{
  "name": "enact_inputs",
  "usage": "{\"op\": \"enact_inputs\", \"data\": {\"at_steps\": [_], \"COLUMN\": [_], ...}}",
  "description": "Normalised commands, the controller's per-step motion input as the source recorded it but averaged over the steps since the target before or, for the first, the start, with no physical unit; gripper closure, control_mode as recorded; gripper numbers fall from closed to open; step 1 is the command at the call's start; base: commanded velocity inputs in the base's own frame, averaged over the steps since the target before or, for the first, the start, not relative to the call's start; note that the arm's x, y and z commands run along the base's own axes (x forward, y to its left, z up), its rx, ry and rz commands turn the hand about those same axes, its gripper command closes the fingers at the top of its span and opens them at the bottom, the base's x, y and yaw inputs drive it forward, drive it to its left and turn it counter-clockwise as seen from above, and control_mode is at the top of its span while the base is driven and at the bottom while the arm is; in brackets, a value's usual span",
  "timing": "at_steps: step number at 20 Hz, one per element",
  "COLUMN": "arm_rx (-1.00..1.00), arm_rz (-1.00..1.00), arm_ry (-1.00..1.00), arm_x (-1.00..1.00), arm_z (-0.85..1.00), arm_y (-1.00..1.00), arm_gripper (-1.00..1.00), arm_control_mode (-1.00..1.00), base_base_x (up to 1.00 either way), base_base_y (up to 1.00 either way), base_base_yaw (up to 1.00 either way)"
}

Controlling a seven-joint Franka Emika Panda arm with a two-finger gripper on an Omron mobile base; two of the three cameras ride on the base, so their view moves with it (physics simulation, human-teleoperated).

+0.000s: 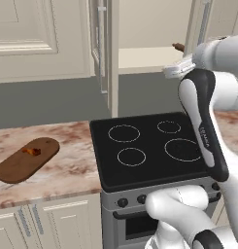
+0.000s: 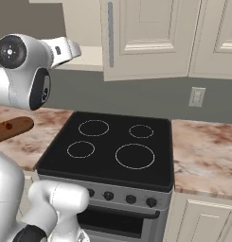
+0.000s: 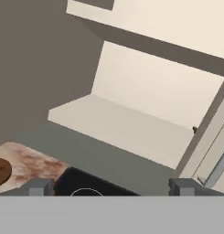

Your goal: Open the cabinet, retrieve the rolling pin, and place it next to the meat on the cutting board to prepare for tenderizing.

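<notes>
The cabinet point(image 1: 140, 58) above the stove point(image 1: 149, 146) stands with both doors swung wide, baring its lower cream shelf point(image 3: 122, 125) and another above it, while the arm lifts the gripper point(image 3: 111, 187) to shelf height just in front of it. The two fingertips point(image 3: 40, 186) stand spread far apart with nothing between them, a pose that reads as a reach set up for the rolling pin point(image 1: 178, 47). Only one brown end of that pin shows, lying on the lower shelf at its right side, partly hidden behind the arm and the right door; in the hand view a tiny dark tip peeks at the shelf's right edge.

On the marble counter point(image 1: 67, 165) left of the stove lies one oval board point(image 1: 27, 159), flat, with one small lump of meat point(image 1: 32, 151) on its far half, leaving bare wood beside it where the pin could be laid. Count: one pin, one board, one piece of meat, two open doors, four burner rings.
</notes>
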Motion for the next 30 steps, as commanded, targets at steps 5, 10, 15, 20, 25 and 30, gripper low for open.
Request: {"op": "enact_inputs", "data": {"at_steps": [5,10,15,20,25,30], "arm_rx": [-0.23,-0.15,-0.09,-0.08,-0.10,-0.12], "arm_rz": [0.00,-0.12,-0.09,-0.03,0.00,0.00], "arm_ry": [0.04,0.20,0.15,0.05,0.00,-0.02], "arm_x": [0.26,0.71,0.75,0.54,0.32,0.19], "arm_z": [0.00,-0.02,0.00,0.00,-0.02,-0.05], "arm_y": [0.24,0.07,0.00,0.00,-0.02,-0.09], "arm_gripper": [-1.00,-1.00,-1.00,-1.00,-1.00,-1.00], "arm_control_mode": [-1.00,-1.00,-1.00,-1.00,-1.00,-1.00], "base_base_x": [0.00,0.00,0.00,0.00,0.00,0.00], "base_base_y": [0.00,0.00,0.00,0.00,0.00,0.00], "base_base_yaw": [0.00,0.00,0.00,0.00,0.00,0.00]}}
